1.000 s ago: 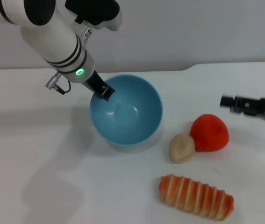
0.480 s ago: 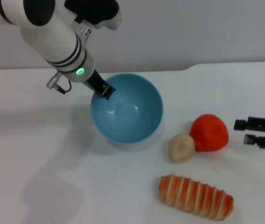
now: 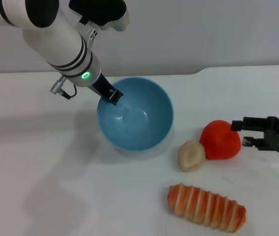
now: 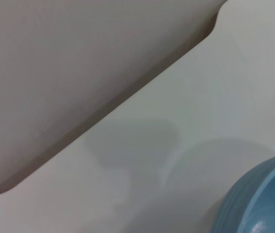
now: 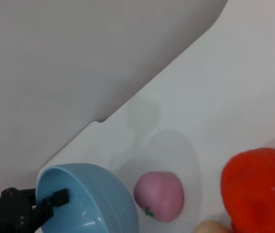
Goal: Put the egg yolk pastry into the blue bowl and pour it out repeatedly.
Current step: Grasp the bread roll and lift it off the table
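The blue bowl (image 3: 135,114) is held tipped toward me above the table's middle, with nothing inside it. My left gripper (image 3: 112,95) is shut on its far-left rim, and this grip also shows in the right wrist view as the left gripper (image 5: 50,201) on the bowl (image 5: 91,194). The egg yolk pastry (image 3: 192,155) lies on the table right of the bowl, touching a red fruit (image 3: 220,139). My right gripper (image 3: 239,132) hangs open just right of that fruit, level with it. An edge of the pastry (image 5: 214,227) shows in the right wrist view.
An orange-striped bread loaf (image 3: 206,207) lies near the front edge, below the pastry. A pink ball (image 5: 159,195) with a green mark sits behind the bowl, hidden in the head view. The table's back edge (image 3: 198,73) runs behind the bowl.
My right gripper has come down and moved left, up to the red fruit's right side. The bowl in my left gripper has shifted slightly right.
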You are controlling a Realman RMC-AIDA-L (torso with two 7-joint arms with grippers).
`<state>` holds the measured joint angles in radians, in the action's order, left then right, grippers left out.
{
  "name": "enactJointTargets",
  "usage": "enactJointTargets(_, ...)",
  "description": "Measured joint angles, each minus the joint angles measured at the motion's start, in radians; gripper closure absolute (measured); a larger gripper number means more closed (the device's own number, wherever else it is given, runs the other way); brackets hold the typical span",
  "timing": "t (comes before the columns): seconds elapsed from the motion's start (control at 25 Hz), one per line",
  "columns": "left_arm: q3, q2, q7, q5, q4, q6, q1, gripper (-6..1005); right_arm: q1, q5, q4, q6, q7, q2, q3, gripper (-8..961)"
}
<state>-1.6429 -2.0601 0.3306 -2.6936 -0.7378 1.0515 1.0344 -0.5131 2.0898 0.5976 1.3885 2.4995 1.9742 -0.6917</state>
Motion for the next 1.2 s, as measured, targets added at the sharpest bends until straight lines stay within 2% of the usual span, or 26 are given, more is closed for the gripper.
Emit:
enactJointTargets(0.12,0.0,-0.001,-0.001,0.0,0.0,0.0,0.0,999,-0.021,0.0,-0.021,-0.001,-0.002,0.009,-0.001,262)
enactJointTargets(0.32,0.006,-0.004,-0.005,0.001,0.0,-0.004,0.006,999,-0.075,-0.001,-0.143,-0.032,-0.047,0.013,-0.001,264)
enactJointTargets(0.44,0.007,-0.005,-0.005,0.001,0.004,-0.011,0.007,999,-0.08,-0.001,-0.162,-0.051,-0.05,0.018,-0.002,266)
enactJointTargets(0.92,0.008,-0.003,-0.01,-0.005,0.01,-0.022,0.007,999,-0.076,0.036,-0.181,-0.108,-0.018,0.018,-0.002,271)
enactJointTargets(1.2,0.009,-0.003,-0.012,-0.006,0.01,-0.022,-0.003,999,-0.091,0.043,-0.188,-0.203,-0.022,0.038,-0.002,275)
